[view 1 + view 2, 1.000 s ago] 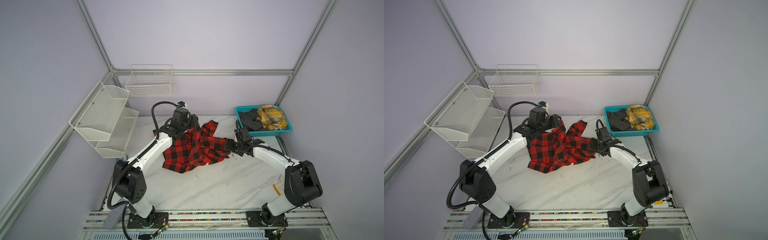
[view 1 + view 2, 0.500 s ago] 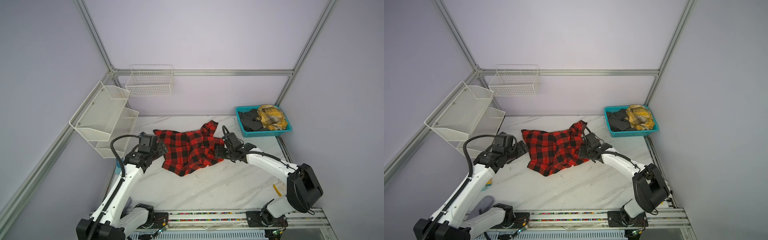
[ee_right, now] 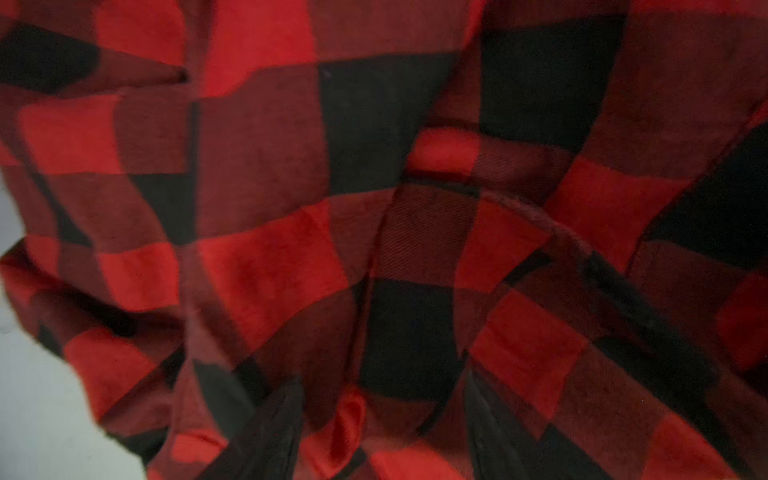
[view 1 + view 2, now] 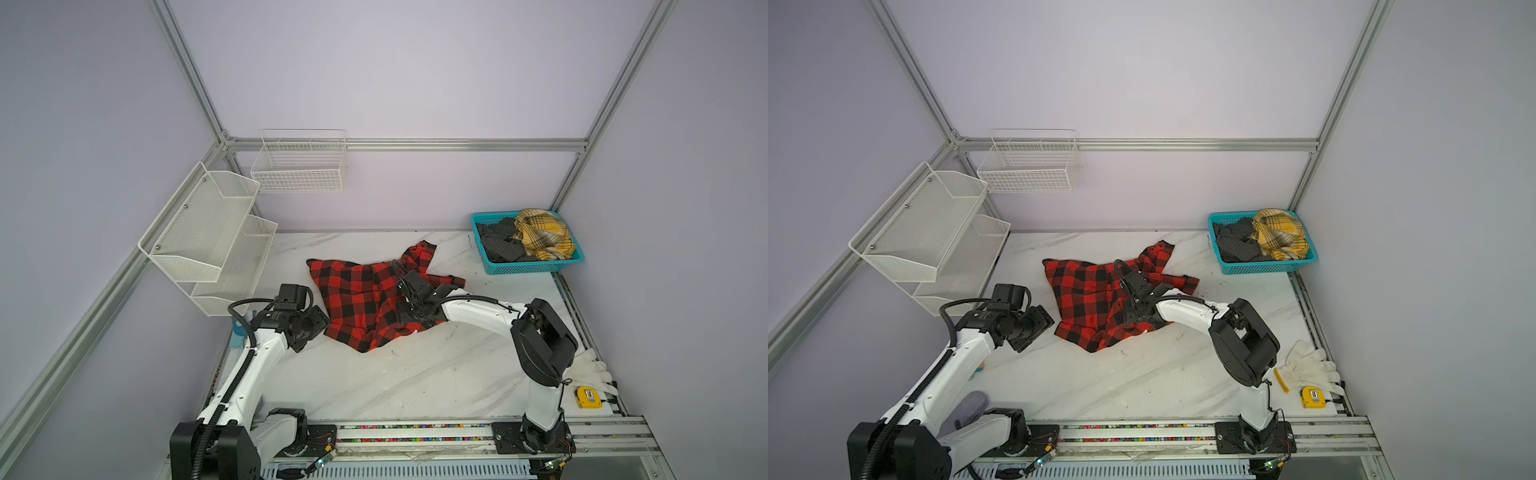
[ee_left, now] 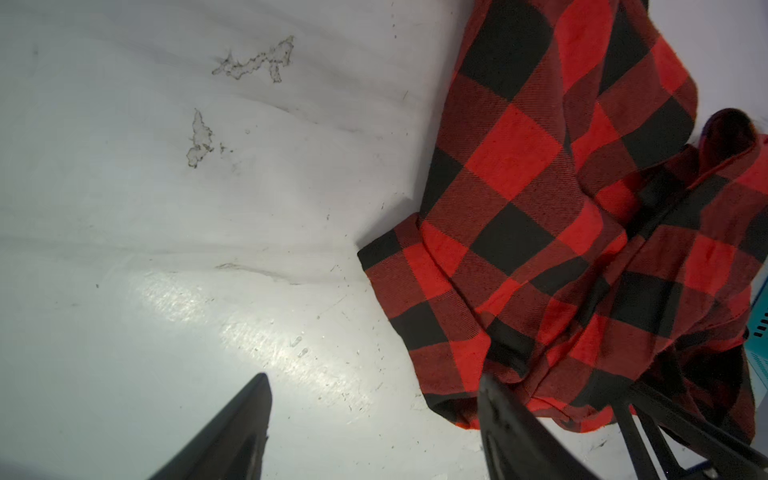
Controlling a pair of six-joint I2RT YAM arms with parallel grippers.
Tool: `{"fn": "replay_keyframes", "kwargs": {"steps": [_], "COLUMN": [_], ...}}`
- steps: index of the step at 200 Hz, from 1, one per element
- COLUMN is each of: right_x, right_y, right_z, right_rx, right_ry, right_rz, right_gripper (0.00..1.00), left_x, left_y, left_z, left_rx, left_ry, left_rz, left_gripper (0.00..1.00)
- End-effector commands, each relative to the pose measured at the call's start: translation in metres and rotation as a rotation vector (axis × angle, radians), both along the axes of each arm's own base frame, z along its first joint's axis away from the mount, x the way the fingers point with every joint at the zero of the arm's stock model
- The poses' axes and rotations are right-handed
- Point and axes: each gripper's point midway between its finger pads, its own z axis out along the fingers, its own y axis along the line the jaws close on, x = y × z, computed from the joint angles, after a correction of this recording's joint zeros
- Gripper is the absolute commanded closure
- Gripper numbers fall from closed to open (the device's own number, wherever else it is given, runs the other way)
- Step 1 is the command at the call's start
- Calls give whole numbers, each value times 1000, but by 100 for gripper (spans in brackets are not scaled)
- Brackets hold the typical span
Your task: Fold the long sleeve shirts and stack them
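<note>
- The red-and-black buffalo-check shirt lies crumpled on the marble tabletop, roughly in the middle. One sleeve trails toward the back, and the near hem is bunched into a point.
- The mustard-yellow plaid garment and the dark grey garment sit heaped in the teal basket at the back right corner, well apart from the work.
- The right end effector is down on the shirt's right half. Its jaws stand apart with a ridge of cloth bulging up between them, and from here it does not look clamped.
- The left end effector hovers just beside the shirt's left edge with its jaws wide open. Only bare tabletop shows between them, so it holds nothing.
- I judge this to be the spreading-out step on the first shirt. No fold has been made and nothing is stacked, so the task is at an early stage.
- The next move calls for each end effector to take a firm pinch on opposite edges of the shirt. The left one needs to reach the near corner of the cloth beside it.
- The two should then draw apart to flatten the body and free the sleeves.
- The risk I see is pinching several layers at once, which would drag the wrinkles along rather than smooth them.
</note>
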Motion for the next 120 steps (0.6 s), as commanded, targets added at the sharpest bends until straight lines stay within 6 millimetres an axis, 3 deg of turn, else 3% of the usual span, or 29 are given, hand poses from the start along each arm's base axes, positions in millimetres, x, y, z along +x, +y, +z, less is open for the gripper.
{"fn": "replay_keyframes", "kwargs": {"steps": [1, 41, 61, 82, 96, 109, 120], "right_x": [4, 7, 6, 5, 7, 11, 17], "right_y": [-11, -18, -14, -11, -11, -8, -5], "right_z": [1, -7, -22, -30, -20, 4, 39], "right_rx": [-54, -48, -52, -56, -53, -25, 25], "right_ry": [-6, 14, 44, 63, 50, 15, -41], "right_rz": [-3, 0, 25, 35, 29, 26, 6], "right_gripper": [37, 40, 55, 78, 100, 100, 100], "left_x": [-12, -16, -19, -21, -21, -20, -17], "left_y": [-3, -6, -8, -7, -6, -8, -11], "left_z": [-15, -25, -32, -36, -36, -36, -36], "left_rx": [-56, -88, -96, -93, -91, -101, -121], "left_ry": [29, 49, 70, 82, 81, 79, 72], "left_rz": [27, 33, 31, 35, 38, 38, 37], "left_gripper": [24, 28, 31, 32, 28, 22, 18]}}
